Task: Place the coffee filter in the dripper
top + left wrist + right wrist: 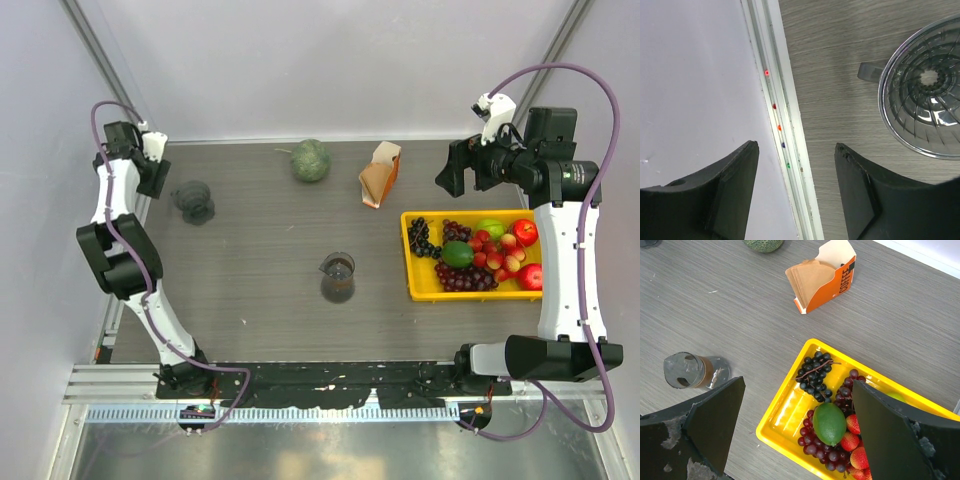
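The dripper [193, 203], a smoky dark see-through cone with a small side handle, stands empty at the table's far left; in the left wrist view the dripper [922, 90] fills the right edge. My left gripper [154, 178] hangs just left of it, over the table's edge rail, open [796, 150] with nothing between its fingers. No single loose coffee filter is in view; brown papers stand in a white-orange pack [380, 174] [822, 275]. My right gripper [455, 170] [799, 390] is open above the yellow tray, holding nothing.
A yellow tray [408, 262] [775, 432] of grapes, strawberries, a lime and apples sits at the right. A clear glass jug [338, 276] [690, 371] stands mid-table. A green melon [310, 160] lies at the back. White walls enclose the table.
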You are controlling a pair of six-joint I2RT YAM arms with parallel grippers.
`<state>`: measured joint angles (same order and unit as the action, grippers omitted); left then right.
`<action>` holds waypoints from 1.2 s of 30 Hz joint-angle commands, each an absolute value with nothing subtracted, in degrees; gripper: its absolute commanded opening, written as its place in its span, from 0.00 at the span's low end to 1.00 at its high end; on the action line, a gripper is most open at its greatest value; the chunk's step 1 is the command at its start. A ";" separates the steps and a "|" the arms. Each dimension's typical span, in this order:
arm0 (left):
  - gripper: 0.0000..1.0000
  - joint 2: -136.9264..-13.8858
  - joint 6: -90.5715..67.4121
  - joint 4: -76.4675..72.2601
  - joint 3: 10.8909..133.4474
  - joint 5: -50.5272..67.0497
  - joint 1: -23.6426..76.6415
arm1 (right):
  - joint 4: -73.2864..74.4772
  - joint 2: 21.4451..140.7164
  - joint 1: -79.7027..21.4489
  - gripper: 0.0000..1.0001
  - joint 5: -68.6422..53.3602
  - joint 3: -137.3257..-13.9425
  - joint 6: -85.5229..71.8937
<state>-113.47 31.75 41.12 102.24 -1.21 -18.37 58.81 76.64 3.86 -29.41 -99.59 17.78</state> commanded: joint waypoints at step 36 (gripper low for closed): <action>0.67 -112.06 -5.44 46.50 97.83 11.69 -16.96 | 58.71 74.62 3.69 0.95 -29.27 -100.90 16.87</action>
<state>-112.77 -1.56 47.88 100.05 11.77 -16.88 59.20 76.49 3.86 -29.43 -99.96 17.56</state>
